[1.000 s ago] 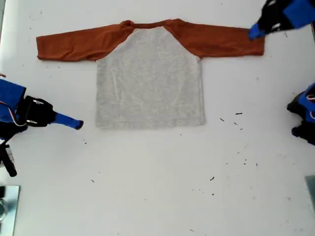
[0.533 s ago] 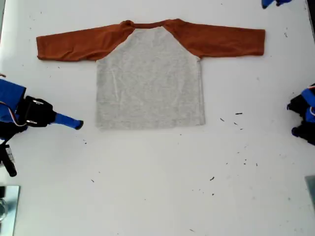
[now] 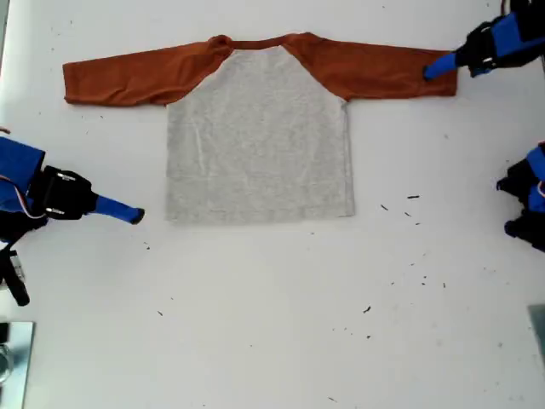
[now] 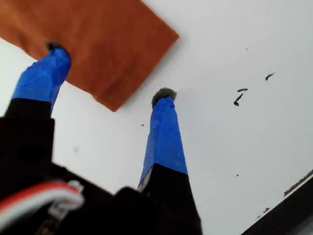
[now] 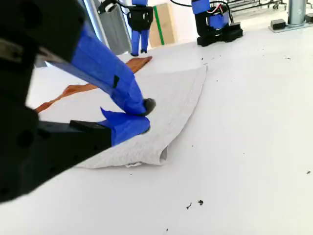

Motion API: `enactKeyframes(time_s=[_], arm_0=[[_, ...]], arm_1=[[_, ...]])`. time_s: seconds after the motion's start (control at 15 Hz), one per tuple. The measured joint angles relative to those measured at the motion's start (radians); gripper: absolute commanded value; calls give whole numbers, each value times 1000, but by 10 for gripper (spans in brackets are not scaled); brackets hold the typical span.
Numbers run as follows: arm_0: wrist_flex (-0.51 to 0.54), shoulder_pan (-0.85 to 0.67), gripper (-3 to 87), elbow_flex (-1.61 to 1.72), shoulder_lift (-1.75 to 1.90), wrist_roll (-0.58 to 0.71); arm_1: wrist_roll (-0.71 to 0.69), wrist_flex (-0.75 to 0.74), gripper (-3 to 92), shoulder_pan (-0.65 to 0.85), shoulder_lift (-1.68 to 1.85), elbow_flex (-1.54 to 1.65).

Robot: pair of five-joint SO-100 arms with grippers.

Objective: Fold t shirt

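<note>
The t shirt (image 3: 255, 136) lies flat and spread on the white table (image 3: 272, 324), grey body toward the camera and both rust-orange sleeves stretched out sideways. My first gripper (image 3: 433, 68) is open at the cuff of the sleeve on the exterior view's right. In the first wrist view, my first gripper (image 4: 108, 72) straddles that cuff (image 4: 98, 34), one fingertip (image 4: 54, 49) over the cloth and the other on bare table beyond the edge. My second gripper (image 3: 134, 215) is shut and empty, just off the hem corner on the exterior view's left; in the second wrist view, my second gripper (image 5: 144, 117) is beside that hem corner (image 5: 161, 152).
An arm base (image 3: 526, 200) stands at the exterior view's right edge. Dark specks (image 3: 413, 198) dot the table in front of the shirt. A metal piece (image 3: 13, 358) sits at the exterior view's lower left corner.
My first gripper rose out of the exterior view half a second ago and has come back down over the sleeve cuff. The shirt and my second gripper have not moved.
</note>
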Motion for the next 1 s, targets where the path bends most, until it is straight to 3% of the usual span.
enactKeyframes(time_s=[0.07, 0.13, 0.4, 0.73, 0.93, 1.0], arm_0=[[0, 0, -3, 0, 0, 0], [0, 0, -3, 0, 0, 0], [0, -8, -3, 0, 0, 0], [0, -25, -3, 0, 0, 0], [0, -23, -3, 0, 0, 0], [0, -25, -3, 0, 0, 0]], arm_1=[[-15, -67, 262, 15, -44, 29], [-26, -121, 42, 20, -80, 38], [-29, -209, 34, 5, -114, 40], [11, 26, 35, -114, 120, 21], [224, 272, 36, -440, 138, -330], [330, 330, 86, -607, 64, -525]])
